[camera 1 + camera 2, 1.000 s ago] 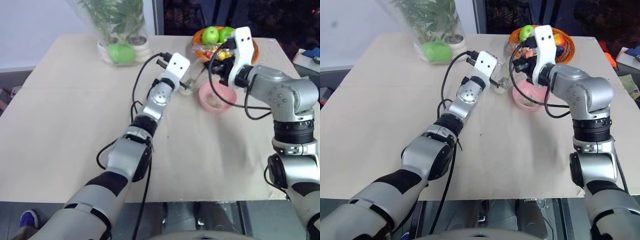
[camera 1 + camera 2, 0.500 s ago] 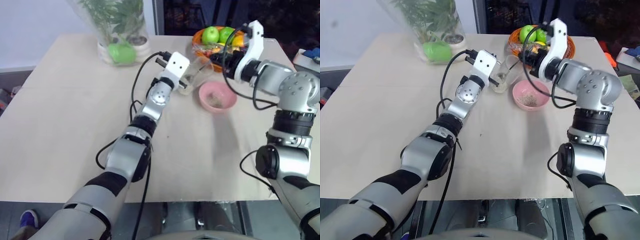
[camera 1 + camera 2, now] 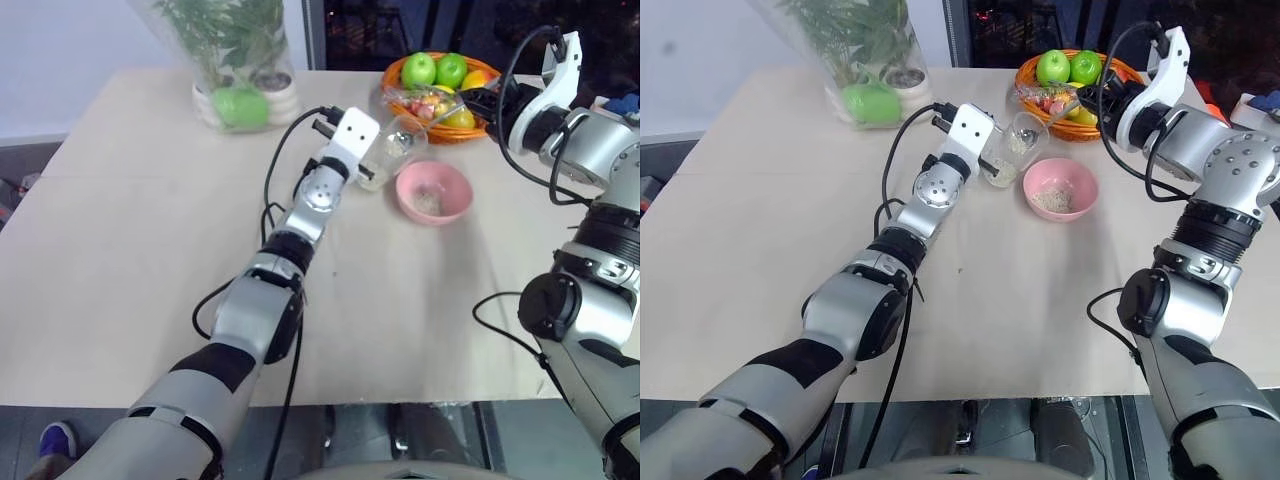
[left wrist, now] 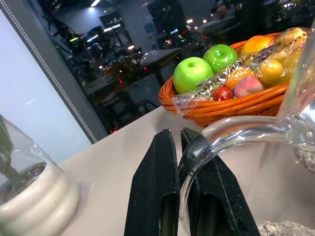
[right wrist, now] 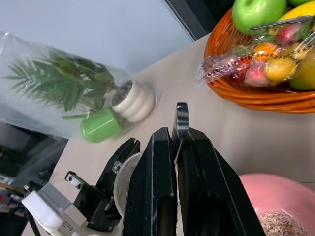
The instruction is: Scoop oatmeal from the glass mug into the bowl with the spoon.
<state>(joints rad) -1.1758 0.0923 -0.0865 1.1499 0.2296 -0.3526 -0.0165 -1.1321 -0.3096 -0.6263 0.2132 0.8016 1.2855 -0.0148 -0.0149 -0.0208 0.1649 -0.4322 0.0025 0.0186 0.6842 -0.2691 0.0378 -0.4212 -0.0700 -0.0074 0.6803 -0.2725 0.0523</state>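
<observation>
Beige tabletop [image 3: 790, 230] carrying one glass mug [image 3: 1018, 140], one pink bowl [image 3: 1061, 188], one orange fruit basket [image 3: 1035, 75] with two green apples [image 3: 1052, 67] plus wrapped fruit, and one bagged plant [image 3: 865, 45] at the back. Left gripper [image 4: 184, 162]: jaws clamped together on the mug's clear handle, the mug tilted toward the bowl, with oatmeal [image 3: 1004, 168] lying in its lower side. Right gripper [image 5: 176, 147]: jaws pressed together on the spoon [image 5: 181, 118], whose handle end sticks up just past the fingertips; the spoon's oval end reaches toward the mug's mouth, and whether it carries flakes cannot be made out. The bowl sits just beside the mug, below and between the two grippers, holding a small heap of flakes. The basket's right rim is partly covered by the right arm.
</observation>
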